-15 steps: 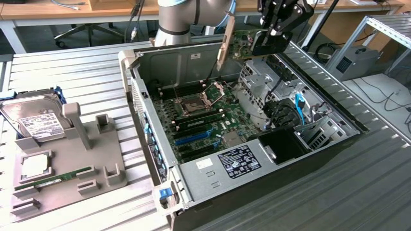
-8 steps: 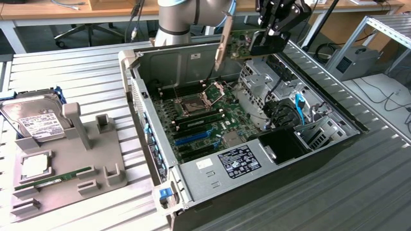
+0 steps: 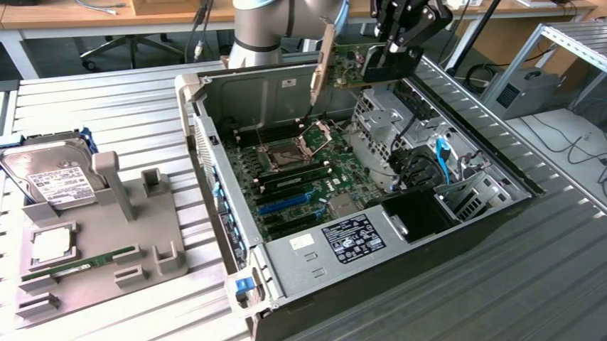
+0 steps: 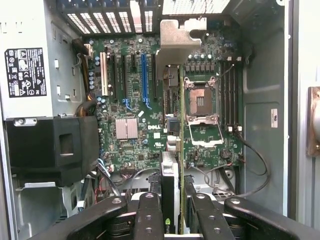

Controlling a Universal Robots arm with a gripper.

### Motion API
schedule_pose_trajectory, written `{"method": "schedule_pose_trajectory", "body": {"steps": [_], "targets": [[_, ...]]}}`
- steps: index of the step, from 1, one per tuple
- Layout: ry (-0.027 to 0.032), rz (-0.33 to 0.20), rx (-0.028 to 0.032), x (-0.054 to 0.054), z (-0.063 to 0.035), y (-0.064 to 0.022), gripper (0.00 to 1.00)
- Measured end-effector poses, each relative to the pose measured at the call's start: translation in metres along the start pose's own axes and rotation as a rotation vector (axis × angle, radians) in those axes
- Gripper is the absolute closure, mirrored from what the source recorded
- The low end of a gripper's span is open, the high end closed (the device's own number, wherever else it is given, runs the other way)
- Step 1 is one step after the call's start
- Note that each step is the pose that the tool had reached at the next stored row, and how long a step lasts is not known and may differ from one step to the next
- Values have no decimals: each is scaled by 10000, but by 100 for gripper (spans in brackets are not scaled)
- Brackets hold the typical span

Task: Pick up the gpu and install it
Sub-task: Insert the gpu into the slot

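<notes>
Exterior view | arm [image 3: 256,28] hangs over open computer case's [image 3: 474,163] far end | gripper [image 3: 389,60] partly closed, pinching gpu [image 3: 346,64] upright above motherboard [image 3: 294,170] | case sits on grey slatted table [image 3: 114,106], wooden desks [image 3: 57,14] behind

In the upper middle of the exterior view, the arm [image 3: 258,28] and the top of the gripper [image 3: 391,69] run off the frame's upper edge. The gripper's black body also covers the end of the gpu [image 3: 349,62] toward the exterior view's right, so I can't see where the pads meet the card. From the wrist camera I get the gpu [image 4: 170,172] edge-on only, its face hidden, and the fingers [image 4: 148,215] are cut off by the frame's edge. At the lower middle of the exterior view the computer case [image 3: 202,135] loses its near corner to the frame's edge, and the print on the power supply label [image 3: 356,238] and on the hard drive [image 3: 52,181] at the left is too small for me to read.
</notes>
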State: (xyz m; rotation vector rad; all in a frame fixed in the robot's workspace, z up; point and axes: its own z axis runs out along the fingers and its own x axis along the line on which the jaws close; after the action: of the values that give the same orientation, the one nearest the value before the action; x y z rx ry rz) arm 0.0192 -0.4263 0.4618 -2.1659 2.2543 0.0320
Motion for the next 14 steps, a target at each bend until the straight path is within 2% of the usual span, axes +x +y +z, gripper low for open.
{"method": "schedule_pose_trajectory", "body": {"steps": [14], "targets": [[0, 0, 0, -5, 1, 188, 73]]}}
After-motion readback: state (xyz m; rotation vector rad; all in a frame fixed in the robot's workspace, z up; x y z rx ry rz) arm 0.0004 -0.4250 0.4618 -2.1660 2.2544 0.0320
